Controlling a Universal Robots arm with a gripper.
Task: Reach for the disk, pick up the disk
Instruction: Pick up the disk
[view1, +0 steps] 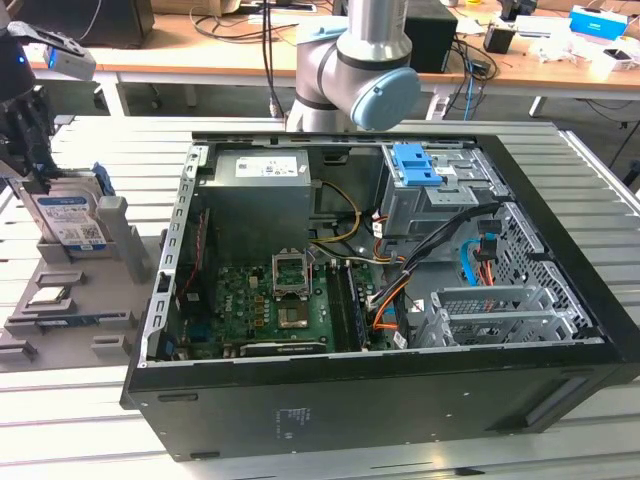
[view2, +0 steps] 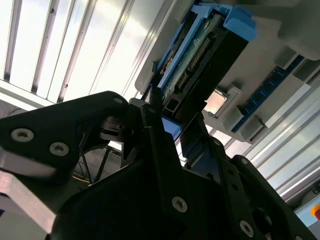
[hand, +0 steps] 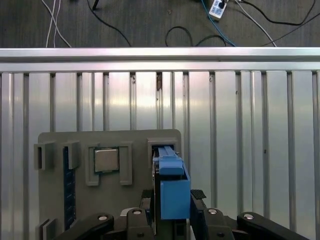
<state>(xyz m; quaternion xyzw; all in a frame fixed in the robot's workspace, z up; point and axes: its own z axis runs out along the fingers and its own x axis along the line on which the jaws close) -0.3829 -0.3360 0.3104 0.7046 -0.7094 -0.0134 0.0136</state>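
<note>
Blue plastic, smooth and blocky, caps the edge of the disk (hand: 174, 182) that sits between my fingers (hand: 198, 196). Both are black and flat-sided. One lies beside the disk's dark side and one beside the blue frame, but my gripper (hand: 174, 199) is not yet closed on the disk.

In the second wrist view the disk (view2: 200, 62) runs away from me edge-on. It shows a dull circuit board with a row of small connector pins, boxed in by the blue frame.

The disk stands on edge in a slot of the grey plastic stand (hand: 115, 140), a flat matte plate with raised square pockets. One pocket just beside the disk holds a square metal chip (hand: 106, 160).

In the exterior view the disk (view1: 68, 218) shows its silver face and white-and-blue label. It is seated in the stand (view1: 112, 235), with my gripper (view1: 33, 150) at its upper corner.

The stand rests on a ribbed aluminium table (hand: 240, 125). An open black computer case (view1: 380, 400) lies apart from it, towards the exterior view's right.
</note>
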